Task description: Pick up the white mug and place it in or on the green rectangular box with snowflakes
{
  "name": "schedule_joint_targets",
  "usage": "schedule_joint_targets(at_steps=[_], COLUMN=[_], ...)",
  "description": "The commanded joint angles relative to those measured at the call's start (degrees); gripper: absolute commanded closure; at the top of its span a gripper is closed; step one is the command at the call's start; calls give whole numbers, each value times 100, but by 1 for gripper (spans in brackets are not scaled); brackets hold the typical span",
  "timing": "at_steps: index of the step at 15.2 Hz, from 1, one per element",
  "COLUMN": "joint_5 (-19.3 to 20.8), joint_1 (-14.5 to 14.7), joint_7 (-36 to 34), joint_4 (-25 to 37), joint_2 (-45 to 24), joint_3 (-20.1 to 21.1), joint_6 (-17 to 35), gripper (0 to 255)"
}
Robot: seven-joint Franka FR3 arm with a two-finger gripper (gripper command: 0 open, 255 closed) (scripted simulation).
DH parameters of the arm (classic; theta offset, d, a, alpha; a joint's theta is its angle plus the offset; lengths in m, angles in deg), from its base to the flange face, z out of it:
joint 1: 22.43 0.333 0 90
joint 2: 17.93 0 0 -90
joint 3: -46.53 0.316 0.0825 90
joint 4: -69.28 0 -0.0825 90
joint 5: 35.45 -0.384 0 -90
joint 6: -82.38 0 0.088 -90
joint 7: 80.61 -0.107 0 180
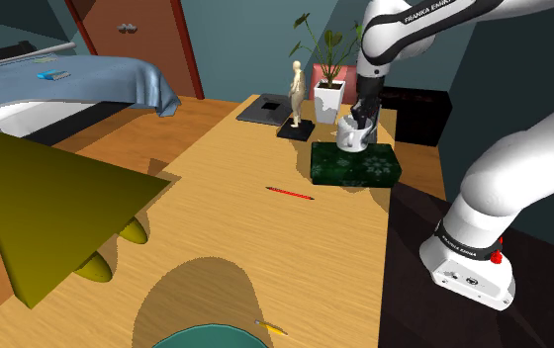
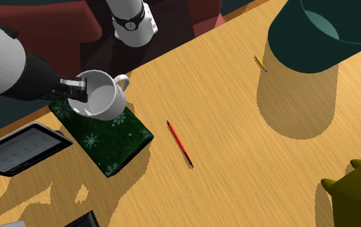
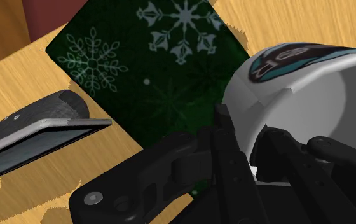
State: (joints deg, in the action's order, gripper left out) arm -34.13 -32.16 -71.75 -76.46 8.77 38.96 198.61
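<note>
While we clasp the white mug (image 2: 102, 98) by its rim in our gripper (image 1: 363, 117), tilted over the green snowflake box (image 2: 108, 143), we fear letting go askew could topple it toward the red pencil (image 2: 179, 143). Beneath lies a wooden table (image 2: 250, 161); a bed (image 1: 67, 84) and a potted plant (image 1: 329, 59) stand beyond.

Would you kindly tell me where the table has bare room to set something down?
Bare wood lies between the red pencil and the teal bin, and between the pencil and the yellow object. It is crowded around the green box: tablet, figurine, and the tool holding the white mug.
</note>
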Motion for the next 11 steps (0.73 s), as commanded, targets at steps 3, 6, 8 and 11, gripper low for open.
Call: schedule_joint_targets(at_steps=[3,6,8,11], joint_5=[168,162,156,143], joint_1=[-235,-233,-230,-225], joint_7=[598,614,626,647], joint_4=[408,255,159,24], joint_2=[-474,-578,-655,-783], joint_3=[-446,-467,-480,-502], joint_6=[63,319,491,753], gripper=[255,255,255,255])
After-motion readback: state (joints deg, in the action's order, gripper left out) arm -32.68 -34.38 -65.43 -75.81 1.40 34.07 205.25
